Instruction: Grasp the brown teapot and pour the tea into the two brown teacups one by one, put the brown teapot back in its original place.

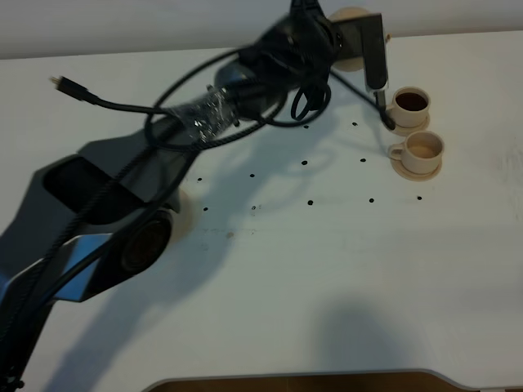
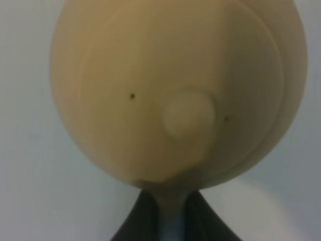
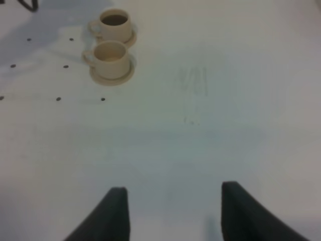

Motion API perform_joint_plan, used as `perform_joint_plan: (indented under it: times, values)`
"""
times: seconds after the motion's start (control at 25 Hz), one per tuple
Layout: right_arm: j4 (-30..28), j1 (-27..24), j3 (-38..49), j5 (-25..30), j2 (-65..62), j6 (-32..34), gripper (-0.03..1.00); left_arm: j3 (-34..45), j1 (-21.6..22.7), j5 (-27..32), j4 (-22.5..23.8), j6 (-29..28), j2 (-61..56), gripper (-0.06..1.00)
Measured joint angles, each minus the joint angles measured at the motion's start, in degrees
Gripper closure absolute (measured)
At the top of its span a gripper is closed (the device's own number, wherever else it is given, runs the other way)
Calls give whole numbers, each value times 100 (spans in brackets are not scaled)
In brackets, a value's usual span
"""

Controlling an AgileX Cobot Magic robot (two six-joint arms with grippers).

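The brown teapot [image 2: 175, 90] fills the left wrist view, lid knob [image 2: 189, 113] facing the camera. My left gripper [image 2: 168, 208] is shut on its handle. In the high view the left arm reaches across to the far right, and only tan slivers of the teapot [image 1: 353, 15] show behind it, just left of the cups. The far teacup [image 1: 411, 102] holds dark tea; the near teacup [image 1: 423, 147] is empty. Both stand on small saucers. A tan sliver of the large saucer [image 1: 185, 214] shows beside the left arm's base. My right gripper [image 3: 173, 211] is open above bare table, well away from the cups [image 3: 111, 56].
A black cable with a plug [image 1: 69, 86] loops over the left arm at the far left. Small black dots [image 1: 305, 162] mark the white table. The table's front edge [image 1: 294, 380] runs along the bottom of the high view.
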Motion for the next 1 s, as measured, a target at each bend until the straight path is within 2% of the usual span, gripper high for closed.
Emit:
perform_joint_plan:
  times: [0.08,0.16,0.36,0.44,0.52,0.72,1.0]
  values:
    - [0,0,0,0,0,0,55,-12,0,474,-749,145,-140,82]
    - [0,0,0,0,0,0,55,-12,0,904,-1277,197,-234,82]
    - [0,0,0,0,0,0,55,-12,0,1920,-2232,192,-244,82]
    - [0,0,0,0,0,0,55,-12,0,2106,-2508,144,-244,82]
    - [0,0,0,0,0,0,55,-12,0,2153,-2653,40,-244,82]
    - [0,0,0,0,0,0,55,-12,0,2130,-2688,-73,-98,82]
    - [2,0,0,0,0,0,55,-12,0,2224,-2789,324,-143,82]
